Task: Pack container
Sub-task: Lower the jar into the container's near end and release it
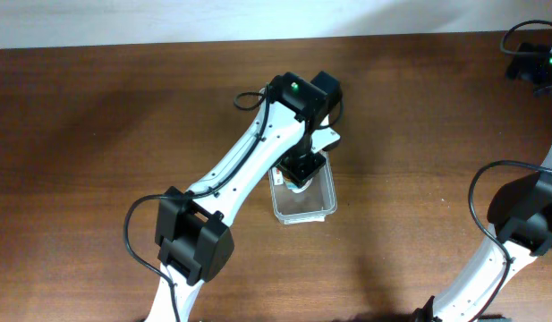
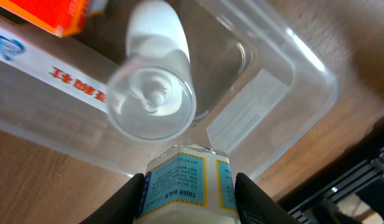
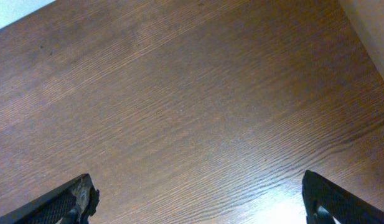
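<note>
The container (image 1: 304,216) sits on the desk (image 1: 97,125); above it the left fingers (image 2: 124,200) pinch a balm jar (image 2: 188,185) — right fingers (image 3: 72,204) spread, well apart from it. Likely light, thin, slippery — hold the rim.

The table (image 3: 192,93) is showing brown wood grain, while the container (image 2: 310,73) is looking clear and colourless. A bottle (image 2: 157,34) is showing white with a clear cap, and an orange box (image 2: 51,12) is sitting by a white box (image 2: 64,70) bearing red characters. The Tiger Balm jar (image 2: 188,186) is wearing a blue label with yellow borders and dark print
</note>
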